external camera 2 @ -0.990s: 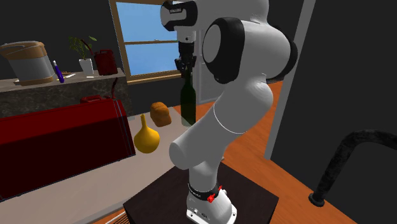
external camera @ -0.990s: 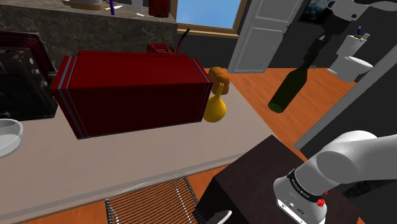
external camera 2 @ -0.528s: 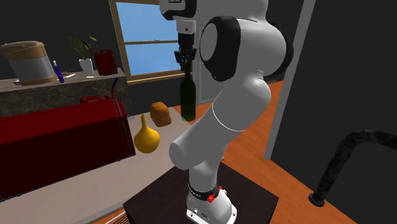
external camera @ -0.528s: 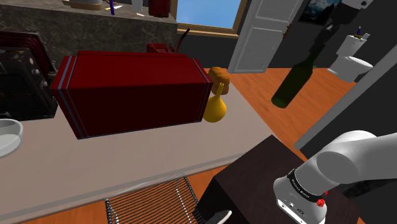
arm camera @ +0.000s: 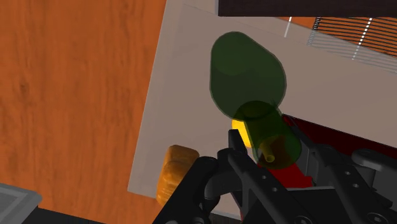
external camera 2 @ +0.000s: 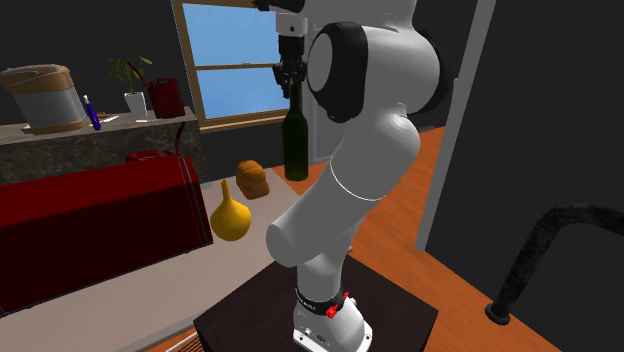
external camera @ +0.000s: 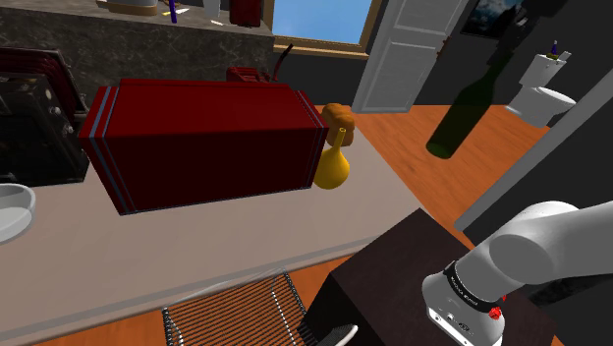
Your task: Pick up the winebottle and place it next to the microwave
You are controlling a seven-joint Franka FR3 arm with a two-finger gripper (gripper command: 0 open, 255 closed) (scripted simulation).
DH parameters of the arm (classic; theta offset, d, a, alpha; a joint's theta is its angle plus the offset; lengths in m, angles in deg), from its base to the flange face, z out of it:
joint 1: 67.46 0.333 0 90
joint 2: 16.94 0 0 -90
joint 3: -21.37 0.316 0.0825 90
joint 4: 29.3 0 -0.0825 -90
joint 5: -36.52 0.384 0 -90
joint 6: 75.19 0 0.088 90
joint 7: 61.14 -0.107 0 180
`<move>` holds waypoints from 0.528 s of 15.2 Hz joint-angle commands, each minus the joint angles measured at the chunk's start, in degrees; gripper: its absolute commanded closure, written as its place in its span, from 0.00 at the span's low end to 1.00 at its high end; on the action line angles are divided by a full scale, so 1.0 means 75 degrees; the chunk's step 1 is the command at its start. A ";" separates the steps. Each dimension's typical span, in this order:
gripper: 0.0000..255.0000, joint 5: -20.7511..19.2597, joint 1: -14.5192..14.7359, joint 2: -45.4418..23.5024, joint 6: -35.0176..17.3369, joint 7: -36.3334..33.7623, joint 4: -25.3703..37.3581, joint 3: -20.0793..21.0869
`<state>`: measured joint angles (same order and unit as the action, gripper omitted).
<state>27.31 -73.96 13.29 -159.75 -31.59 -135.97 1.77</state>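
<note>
The bottle (external camera 2: pixel 295 145) is dark green glass. It hangs neck up and roughly upright in the air, its neck clasped by the gripper (external camera 2: pixel 291 93). The microwave (external camera: pixel 206 143), a dark red box, sits on the pale counter (external camera: pixel 196 251), well apart from the bottle.

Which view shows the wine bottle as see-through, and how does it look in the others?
Wrist view: the green wine bottle is translucent, the yellow gourd showing through it; shoulder view: dark, nearly opaque over the orange floor; second exterior view: dark beside the bright window.
</note>
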 commanded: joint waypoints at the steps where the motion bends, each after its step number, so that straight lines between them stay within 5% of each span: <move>1: 1.00 0.0027 0.0017 -0.0120 0.0220 0.0047 0.0342 -0.0017; 8: 1.00 0.0121 0.0076 -0.0508 0.0857 0.0137 0.1358 -0.0041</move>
<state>28.18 -73.41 9.65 -153.73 -30.63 -126.37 1.48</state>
